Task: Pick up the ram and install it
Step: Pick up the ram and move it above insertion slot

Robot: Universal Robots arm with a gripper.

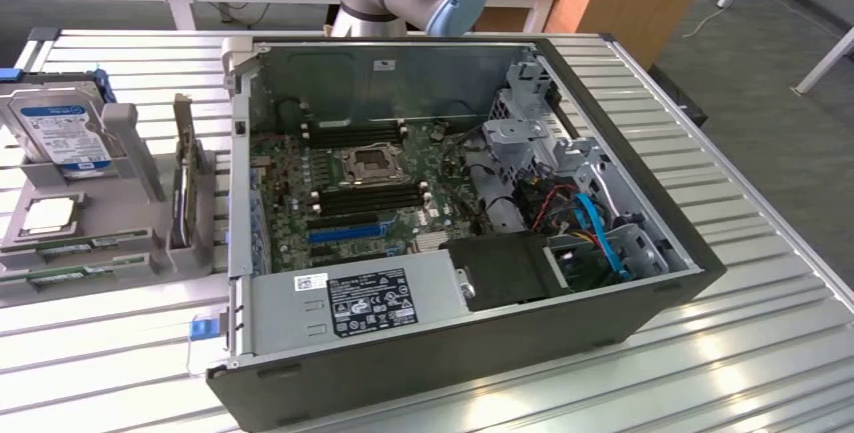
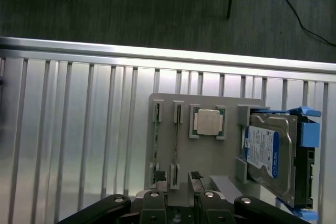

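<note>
On the slatted table (image 2: 79, 129), thin green ram (image 2: 156, 135) (edge-on, slotted) sits near parted pincer (image 2: 178, 182).

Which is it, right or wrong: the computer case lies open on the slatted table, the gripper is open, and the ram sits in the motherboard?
Wrong on the ram: it sits in the grey holder, not the motherboard, as the wrist view shows. The computer case does lie open on the slatted table, and the gripper is open.
</note>
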